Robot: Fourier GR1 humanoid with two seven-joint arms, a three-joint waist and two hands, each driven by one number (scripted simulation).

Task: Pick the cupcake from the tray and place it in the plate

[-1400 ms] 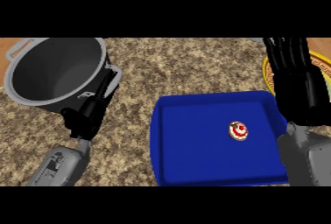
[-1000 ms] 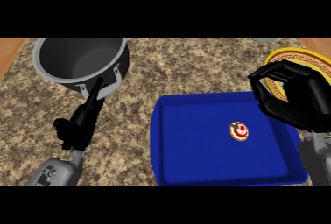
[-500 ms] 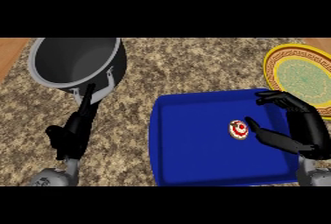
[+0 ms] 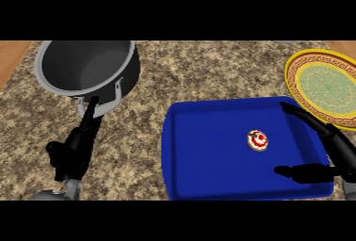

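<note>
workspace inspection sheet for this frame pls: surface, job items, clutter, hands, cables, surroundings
Surface: speckled granite counter, wood strips at both top corners.
Job's things: cupcake sits on the blue tray, right of centre, untouched; yellow patterned plate beyond the tray's right corner, holding nothing.
Clutter: grey pot at upper left.
Hands: right hand open over the tray's right side, thumb and fingers spread, clear of the cupcake; left hand open, fingers pointing at the pot.
Cables: nothing seen.
Surroundings: nothing seen.
</note>
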